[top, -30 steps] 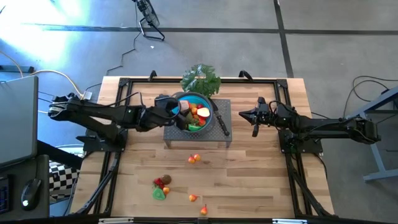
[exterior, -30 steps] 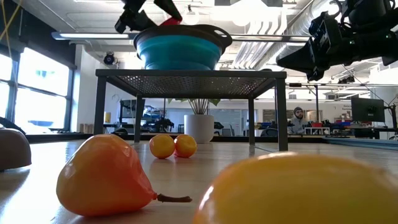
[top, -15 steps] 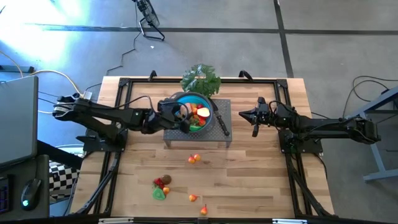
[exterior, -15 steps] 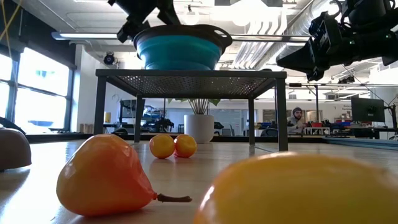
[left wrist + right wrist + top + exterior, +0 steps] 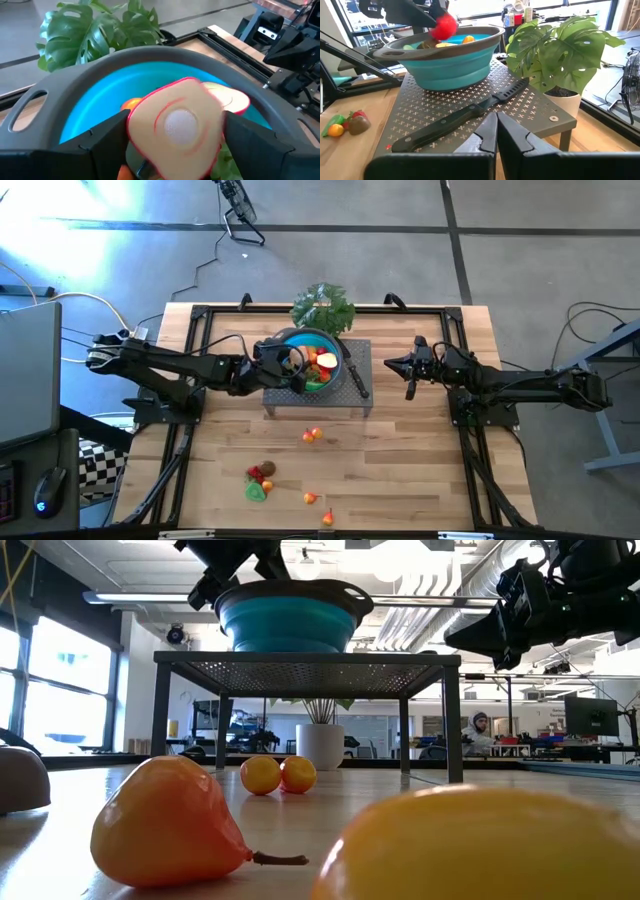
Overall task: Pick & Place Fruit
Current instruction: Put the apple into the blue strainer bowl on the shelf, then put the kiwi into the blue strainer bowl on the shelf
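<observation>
Left gripper pinches a cream slice over the blue bowl; right gripper pressed together.

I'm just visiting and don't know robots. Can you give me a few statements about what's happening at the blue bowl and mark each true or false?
1. The left gripper has a red-rimmed fruit slice between its fingers over the blue bowl. True.
2. The bowl sits directly on the wooden table. False: it stands on a raised metal rack.
3. The right gripper holds the knife. False: it is shut and empty.
4. Some fruit lies on the table. True.
</observation>
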Robot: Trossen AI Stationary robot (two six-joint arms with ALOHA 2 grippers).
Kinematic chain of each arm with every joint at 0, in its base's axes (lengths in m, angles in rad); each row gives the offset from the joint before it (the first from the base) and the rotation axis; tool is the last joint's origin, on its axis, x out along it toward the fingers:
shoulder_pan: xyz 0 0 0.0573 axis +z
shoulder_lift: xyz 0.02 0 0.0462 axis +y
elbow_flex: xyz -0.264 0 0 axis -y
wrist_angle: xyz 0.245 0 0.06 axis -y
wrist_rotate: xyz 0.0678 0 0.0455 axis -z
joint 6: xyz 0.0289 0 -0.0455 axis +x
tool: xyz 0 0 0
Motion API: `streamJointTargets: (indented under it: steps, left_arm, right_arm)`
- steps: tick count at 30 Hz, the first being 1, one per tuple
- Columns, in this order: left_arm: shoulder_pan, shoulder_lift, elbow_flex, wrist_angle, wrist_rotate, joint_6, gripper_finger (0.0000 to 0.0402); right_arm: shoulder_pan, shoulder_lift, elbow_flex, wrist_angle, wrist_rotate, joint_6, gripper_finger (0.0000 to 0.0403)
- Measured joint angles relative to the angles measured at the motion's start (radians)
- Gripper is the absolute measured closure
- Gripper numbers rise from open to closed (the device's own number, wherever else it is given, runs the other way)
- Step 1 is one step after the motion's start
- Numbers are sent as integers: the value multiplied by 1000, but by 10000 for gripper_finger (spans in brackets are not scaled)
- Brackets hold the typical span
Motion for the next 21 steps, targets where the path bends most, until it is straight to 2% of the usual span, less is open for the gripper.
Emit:
streamJointTargets:
  steps: [12,16,18,21]
  left_arm:
    - [0,0,0,0,8,1,90]
    - [0,-13,0,18,27,66,90]
    - [0,-30,0,54,47,92,89]
    - [0,-59,0,71,132,128,89]
  right_arm:
    - [0,0,0,0,0,0,401]
    - [0,0,0,0,0,0,401]
    - [0,0,0,0,0,0,401]
    - [0,0,0,0,-1,0,401]
